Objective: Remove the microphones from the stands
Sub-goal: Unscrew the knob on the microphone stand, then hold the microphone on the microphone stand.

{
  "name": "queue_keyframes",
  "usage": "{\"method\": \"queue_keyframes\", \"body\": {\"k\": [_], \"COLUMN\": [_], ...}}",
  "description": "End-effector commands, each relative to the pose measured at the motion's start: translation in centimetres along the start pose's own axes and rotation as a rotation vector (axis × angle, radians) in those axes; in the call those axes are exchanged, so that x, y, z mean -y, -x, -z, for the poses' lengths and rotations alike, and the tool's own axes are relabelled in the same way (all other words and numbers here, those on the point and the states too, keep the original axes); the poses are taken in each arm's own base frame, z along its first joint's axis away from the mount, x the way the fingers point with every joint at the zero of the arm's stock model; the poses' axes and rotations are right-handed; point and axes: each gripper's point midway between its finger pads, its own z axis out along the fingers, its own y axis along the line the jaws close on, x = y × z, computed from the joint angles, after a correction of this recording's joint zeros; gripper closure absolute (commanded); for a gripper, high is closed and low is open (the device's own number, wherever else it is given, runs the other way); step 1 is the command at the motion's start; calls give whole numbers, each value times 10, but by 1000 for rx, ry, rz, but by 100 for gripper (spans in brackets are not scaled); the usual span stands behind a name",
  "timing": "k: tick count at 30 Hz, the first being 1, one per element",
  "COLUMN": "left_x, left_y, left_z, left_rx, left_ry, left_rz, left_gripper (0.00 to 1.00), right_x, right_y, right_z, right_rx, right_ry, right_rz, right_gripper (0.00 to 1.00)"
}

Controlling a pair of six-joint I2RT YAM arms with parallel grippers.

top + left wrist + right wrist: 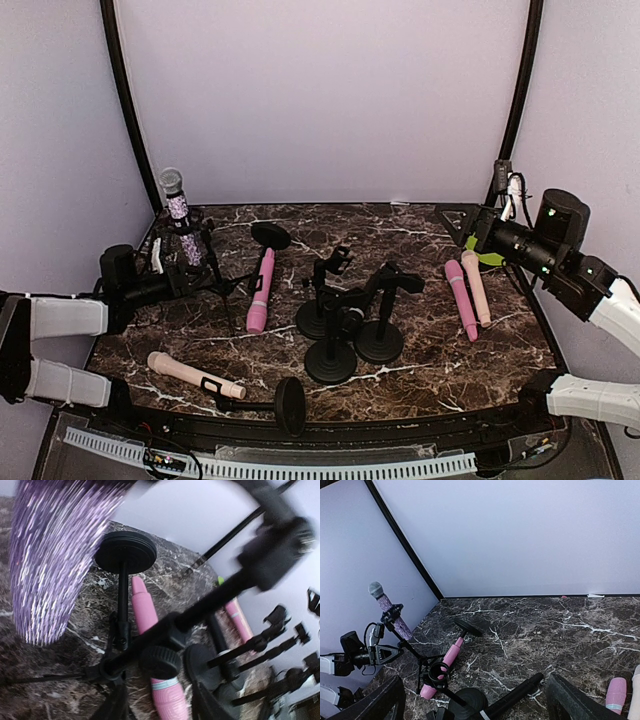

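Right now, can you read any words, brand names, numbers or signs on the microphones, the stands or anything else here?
None: no text is readable in any view.
Glittery purple microphone: no print visible.
Pink microphones: plain; the pale band on one shows no letters.
Black stands: any marking is too small or dark to tell.

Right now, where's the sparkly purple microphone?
In the top view the sparkly purple microphone stands at the far left, clipped in its tripod stand, a pink microphone lying to its right.
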Motion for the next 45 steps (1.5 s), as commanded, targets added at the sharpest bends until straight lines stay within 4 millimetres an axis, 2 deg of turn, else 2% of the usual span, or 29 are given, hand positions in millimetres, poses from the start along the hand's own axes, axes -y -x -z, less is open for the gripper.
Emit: {"method": "queue_keyframes", "body": {"k": [1, 5, 10, 15, 18, 24, 27, 31, 33, 34, 35, 36, 37, 38, 39, 40, 41, 45], "left_x": [5, 12, 14, 15, 22, 32, 35, 48, 61, 55, 67, 56, 67, 56, 63, 52, 54, 38], "left_y": [3, 13, 18, 17, 25, 69, 81, 102, 124, 123, 140, 135, 152, 151, 164, 163, 172, 171], "left_z": [8, 16, 20, 18, 20, 43, 55, 67, 72, 67, 70, 64, 67, 61, 64, 59, 61, 47], "left_rx": [4, 48, 58, 51, 81, 224, 242, 276, 298, 259, 277, 217, 233, 188, 202, 167, 174, 100], "left_ry": [26, 42, 68, 74, 73, 192, 252, 281, 287, 307, 304, 336, 337, 376, 386, 426, 445, 479], "left_rz": [-141, -255, -327, -396, -435, -449, -421, -422, -422, -401, -416, -387, -407, -389, -411, -400, -418, -416], "left_gripper": [42, 36, 35, 40, 43, 44, 44, 39, 32, 30, 29, 29, 27, 27, 26, 26, 25, 22], "right_x": [-2, -3, -4, -4, -3, -1, -1, -1, -1, -2, -2, -3, -3, -3, -4, -4, -5, -7], "right_y": [10, 11, 11, 10, 9, 8, 7, 7, 8, 8, 9, 10, 10, 11, 10, 10, 10, 6], "right_z": [2, 1, 1, 1, 1, 1, 0, -1, 0, 0, 0, 0, 0, -1, -2, -3, -5, -11], "right_rx": [40, 40, 38, 37, 33, 36, 35, 30, 31, 31, 33, 35, 36, 38, 37, 34, 31, 7], "right_ry": [10, 14, 19, 16, 12, 6, 5, 6, 6, 8, 10, 11, 14, 14, 18, 19, 24, 43], "right_rz": [1, 5, 8, 8, 8, 6, 5, 6, 7, 8, 9, 10, 10, 10, 9, 9, 8, 5], "right_gripper": [1, 1, 1, 1, 1, 1, 1, 1, 2, 1, 1, 1, 1, 1, 1, 1, 1, 1]}}
